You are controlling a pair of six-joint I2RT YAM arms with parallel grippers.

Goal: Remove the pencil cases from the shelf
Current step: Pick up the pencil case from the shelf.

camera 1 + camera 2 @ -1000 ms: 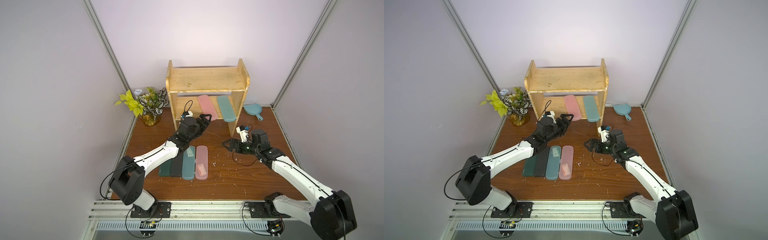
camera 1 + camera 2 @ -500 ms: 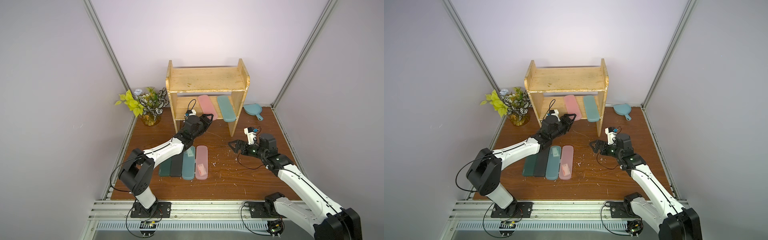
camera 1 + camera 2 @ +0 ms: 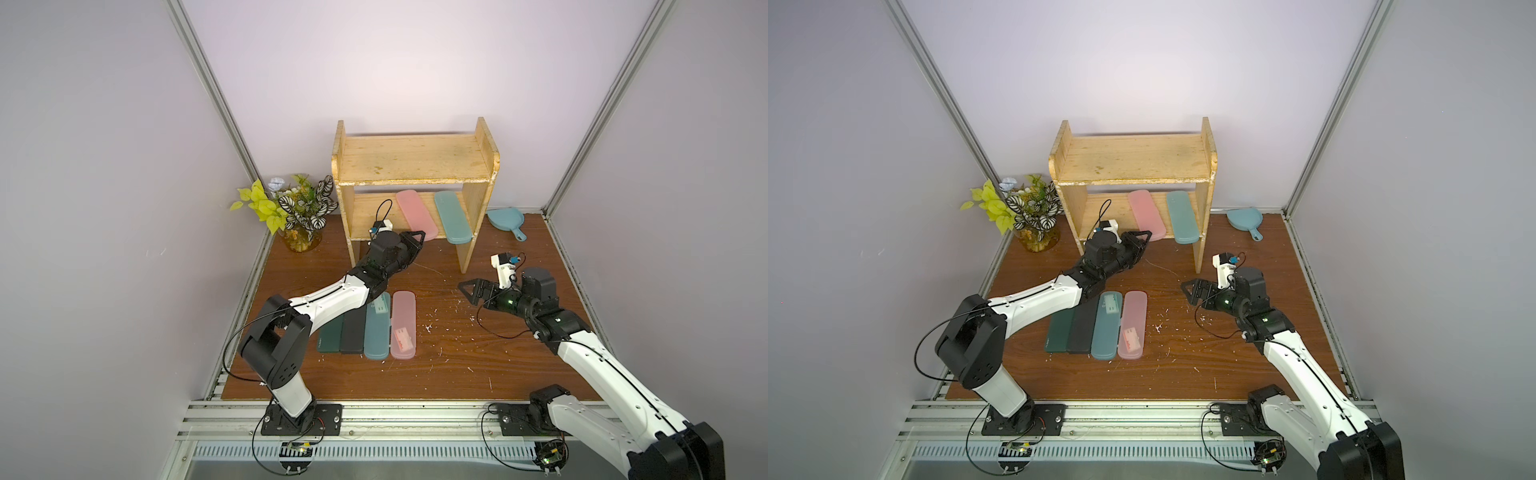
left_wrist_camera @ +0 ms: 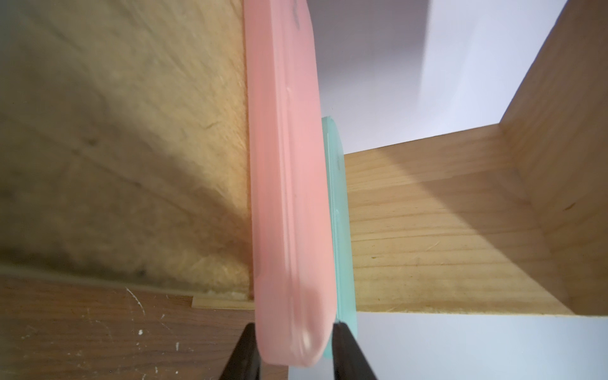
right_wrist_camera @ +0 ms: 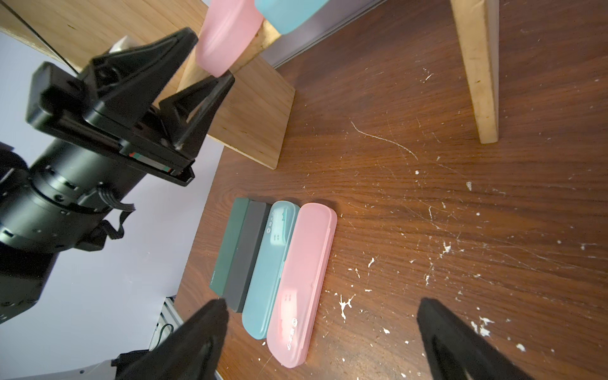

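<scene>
The wooden shelf (image 3: 411,160) stands at the back of the table. On its lower board lie a pink pencil case (image 3: 415,212) and a teal pencil case (image 3: 452,216), both sticking out over the front edge. My left gripper (image 3: 417,237) is at the pink case's front end. In the left wrist view its two fingers press on either side of that pink case (image 4: 286,164), with the teal case (image 4: 339,197) behind. A dark green case (image 3: 330,336), a black case (image 3: 353,328), a teal case (image 3: 377,328) and a pink case (image 3: 403,324) lie side by side on the table. My right gripper (image 3: 467,289) hangs open and empty, right of them.
A potted plant (image 3: 299,212) stands left of the shelf and a blue dustpan (image 3: 505,218) lies at its right. The shelf's right side panel (image 3: 467,249) reaches the table between my two grippers. Walls close in on three sides.
My left gripper has stayed at the shelf and its jaws have closed on the pink case's end. My right arm has drawn back slightly to the right, still open.
</scene>
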